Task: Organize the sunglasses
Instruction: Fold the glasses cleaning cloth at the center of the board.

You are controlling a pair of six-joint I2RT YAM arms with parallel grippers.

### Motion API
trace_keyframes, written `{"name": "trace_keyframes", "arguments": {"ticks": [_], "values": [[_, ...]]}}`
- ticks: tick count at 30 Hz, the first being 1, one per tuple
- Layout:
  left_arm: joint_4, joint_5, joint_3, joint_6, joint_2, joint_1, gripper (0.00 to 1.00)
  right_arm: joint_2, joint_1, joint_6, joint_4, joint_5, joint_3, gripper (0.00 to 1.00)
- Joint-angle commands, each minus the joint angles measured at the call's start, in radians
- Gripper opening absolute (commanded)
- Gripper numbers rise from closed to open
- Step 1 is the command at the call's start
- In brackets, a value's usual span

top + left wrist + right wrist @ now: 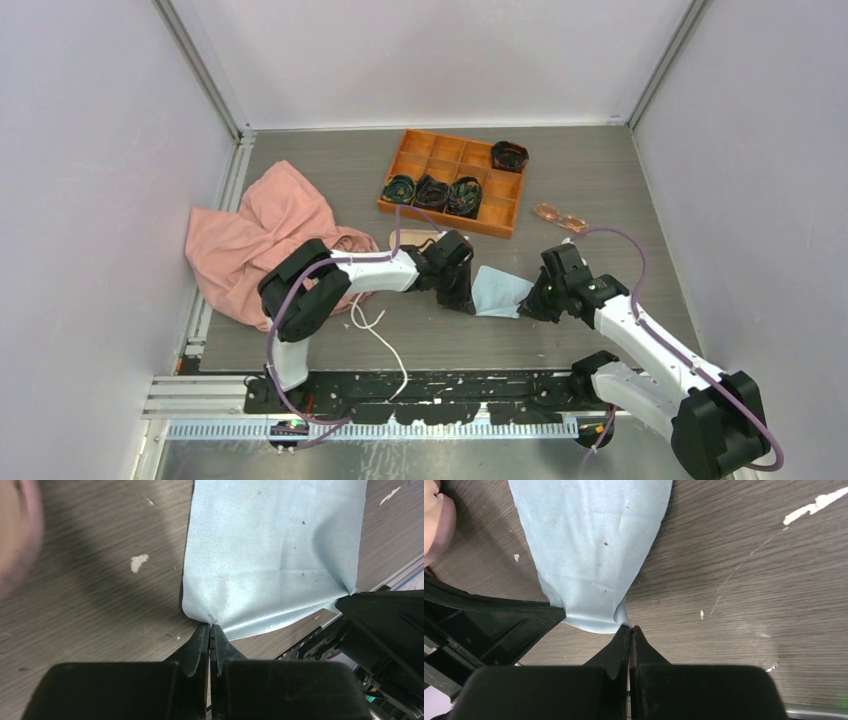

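The sunglasses (560, 217), small with pinkish-orange lenses, lie on the table to the right of the orange tray, apart from both arms. A light blue cloth (497, 292) is stretched between the two grippers at the table's middle. My left gripper (466, 300) is shut on the cloth's left corner; in the left wrist view its fingertips pinch the cloth (272, 555) at the left gripper (210, 626). My right gripper (527, 308) is shut on the opposite corner, and in the right wrist view the cloth (589, 540) bunches at the right gripper (630, 628).
An orange divided tray (500, 212) with several dark coiled items stands at the back. A pink case (412, 238) lies partly hidden behind the left arm. A pink garment (260, 240) is heaped at the left, with a white cord (385, 345) near the front edge.
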Motion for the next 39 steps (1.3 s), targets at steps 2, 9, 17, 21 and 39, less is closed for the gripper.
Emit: {"name": "trace_keyframes", "arguments": {"ticks": [2, 9, 17, 21, 39], "values": [[0.020, -0.047, -0.017, -0.046, -0.048, -0.046, 0.01, -0.038, -0.004, -0.014, -0.082, 0.012, 0.002, 0.01], [0.001, -0.088, -0.063, -0.084, -0.104, -0.077, 0.00, -0.074, -0.004, 0.005, -0.144, 0.007, -0.044, 0.01], [-0.027, -0.100, -0.069, -0.108, -0.107, -0.144, 0.01, -0.107, -0.002, 0.035, -0.194, -0.014, -0.082, 0.10], [-0.017, -0.101, -0.089, -0.132, -0.102, -0.162, 0.00, -0.147, -0.001, 0.041, -0.223, -0.011, -0.096, 0.12], [-0.226, -0.254, -0.039, -0.127, -0.184, -0.207, 0.32, -0.214, -0.002, 0.043, -0.278, 0.097, -0.023, 0.30]]}}
